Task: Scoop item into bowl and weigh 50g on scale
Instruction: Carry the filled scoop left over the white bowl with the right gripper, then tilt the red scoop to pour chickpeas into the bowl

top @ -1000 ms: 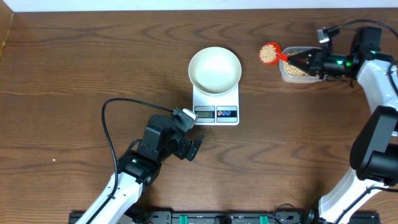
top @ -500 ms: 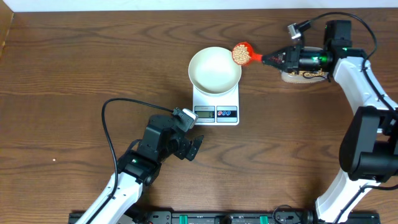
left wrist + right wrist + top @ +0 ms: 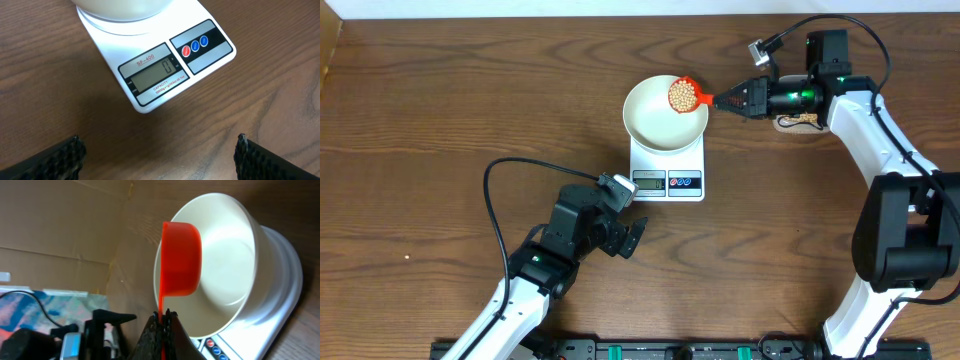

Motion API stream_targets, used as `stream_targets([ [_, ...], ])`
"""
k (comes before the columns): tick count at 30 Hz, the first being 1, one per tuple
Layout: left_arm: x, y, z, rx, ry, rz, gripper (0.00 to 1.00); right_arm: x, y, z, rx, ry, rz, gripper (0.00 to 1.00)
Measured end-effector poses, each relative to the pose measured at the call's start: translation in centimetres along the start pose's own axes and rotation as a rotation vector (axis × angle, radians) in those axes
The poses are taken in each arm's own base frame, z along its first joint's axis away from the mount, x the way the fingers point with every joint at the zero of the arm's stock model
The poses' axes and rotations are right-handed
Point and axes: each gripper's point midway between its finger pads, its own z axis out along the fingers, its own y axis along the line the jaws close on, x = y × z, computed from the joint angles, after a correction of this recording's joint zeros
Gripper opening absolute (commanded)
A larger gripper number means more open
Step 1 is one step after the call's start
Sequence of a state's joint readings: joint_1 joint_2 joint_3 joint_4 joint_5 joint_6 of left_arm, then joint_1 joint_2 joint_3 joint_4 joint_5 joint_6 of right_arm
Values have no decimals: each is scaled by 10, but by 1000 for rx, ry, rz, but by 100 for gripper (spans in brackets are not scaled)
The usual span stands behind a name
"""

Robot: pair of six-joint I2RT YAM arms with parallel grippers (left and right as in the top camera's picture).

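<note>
The white bowl (image 3: 655,118) stands on the white scale (image 3: 667,172). In the left wrist view the scale's display (image 3: 156,75) reads 0. My right gripper (image 3: 735,100) is shut on the handle of a red scoop (image 3: 682,95), which is heaped with beige beans and hangs over the bowl's right rim. From the right wrist, the scoop (image 3: 181,260) is seen from below in front of the bowl (image 3: 232,265), its handle pinched in the gripper (image 3: 162,314). My left gripper (image 3: 632,238) is held open above the table just below the scale, nothing between its fingers (image 3: 70,155).
A clear tub (image 3: 800,123) with beans sits at the back right, mostly hidden under my right arm. A black cable (image 3: 492,205) loops left of my left arm. The table's far edge runs just behind the bowl.
My right arm has carried the bean-filled scoop leftward from the tub to over the bowl's right rim. The left arm has not moved.
</note>
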State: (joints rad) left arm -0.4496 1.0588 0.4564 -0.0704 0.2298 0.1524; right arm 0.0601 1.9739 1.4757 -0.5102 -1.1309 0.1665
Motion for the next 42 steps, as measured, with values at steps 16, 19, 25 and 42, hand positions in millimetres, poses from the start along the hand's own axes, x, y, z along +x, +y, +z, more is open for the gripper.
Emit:
stream_targets([
  [16,0,0,0,0,0,0,97,7,-18,25,184,38,-170,1],
  [19,0,0,0,0,0,0,97,12,-20,35,225,61,-223,1],
  [25,0,0,0,0,0,0,97,27,-16,58,280,128,-316,1],
  [42,0,0,0,0,0,0,97,23,-16,70,517,221,-661,1],
])
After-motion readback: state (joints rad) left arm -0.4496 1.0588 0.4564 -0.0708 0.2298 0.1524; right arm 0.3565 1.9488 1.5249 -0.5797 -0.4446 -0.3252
